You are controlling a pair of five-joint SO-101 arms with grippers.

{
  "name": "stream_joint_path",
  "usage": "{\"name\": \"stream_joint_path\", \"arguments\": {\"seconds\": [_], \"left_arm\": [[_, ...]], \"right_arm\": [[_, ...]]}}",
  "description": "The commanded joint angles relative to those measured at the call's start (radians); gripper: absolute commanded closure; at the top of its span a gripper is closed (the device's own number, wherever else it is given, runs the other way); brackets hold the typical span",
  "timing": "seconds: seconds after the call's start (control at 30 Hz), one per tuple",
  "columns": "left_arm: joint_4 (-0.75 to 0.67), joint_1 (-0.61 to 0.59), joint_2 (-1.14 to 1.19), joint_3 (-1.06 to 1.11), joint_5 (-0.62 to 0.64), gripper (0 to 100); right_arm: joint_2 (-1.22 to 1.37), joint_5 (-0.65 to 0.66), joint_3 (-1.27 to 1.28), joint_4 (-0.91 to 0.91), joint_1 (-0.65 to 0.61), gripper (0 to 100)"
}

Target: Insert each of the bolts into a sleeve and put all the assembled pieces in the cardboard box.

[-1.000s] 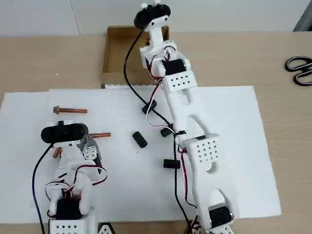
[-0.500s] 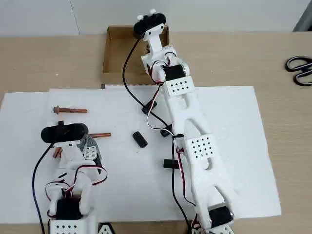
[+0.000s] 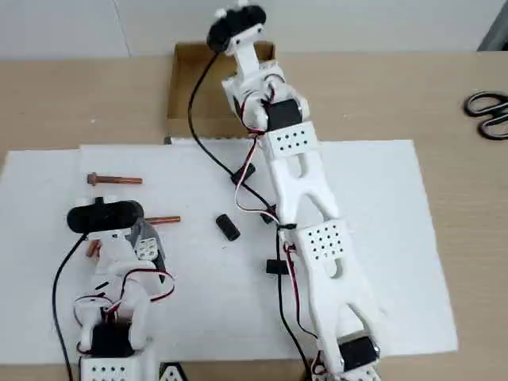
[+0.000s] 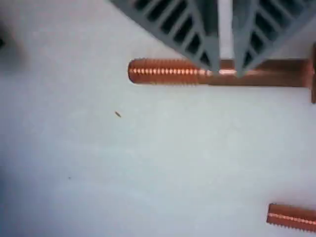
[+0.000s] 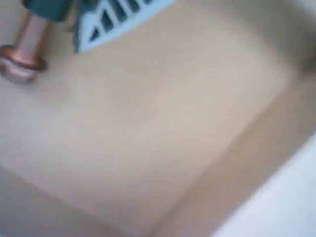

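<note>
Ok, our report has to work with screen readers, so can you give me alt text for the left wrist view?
The left arm's grey ribbed gripper is poised at the shank of a copper-coloured threaded bolt lying flat on a white paper sheet. The threaded end of a second copper-coloured bolt lies apart from it on the sheet.

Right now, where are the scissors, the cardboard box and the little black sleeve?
scissors (image 3: 486, 116): high view, where the two black handles meet.
cardboard box (image 3: 181, 75): high view, bare floor by its left wall.
black sleeve (image 3: 228, 227): high view, middle of its side.
</note>
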Motion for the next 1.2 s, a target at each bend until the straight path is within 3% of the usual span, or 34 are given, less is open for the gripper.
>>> {"name": "stream_joint_path", "arguments": {"seconds": [0.0,0.33,0.7,1.17], "left_arm": [[-0.023,-0.002,-0.009,-0.005,-0.002,99],[-0.023,-0.002,-0.009,-0.005,-0.002,99],[-0.023,-0.002,-0.009,-0.005,-0.002,99],[-0.023,-0.002,-0.009,-0.005,-0.002,99]], "right_arm": [[-0.085,0.005,-0.057,0.143,-0.005,81.1],[-0.288,0.003,-0.051,0.622,-0.005,81.1],[-0.338,0.003,0.066,0.641,-0.050,81.2],[-0.771,0.009,0.881,0.634,-0.143,81.0]]}}
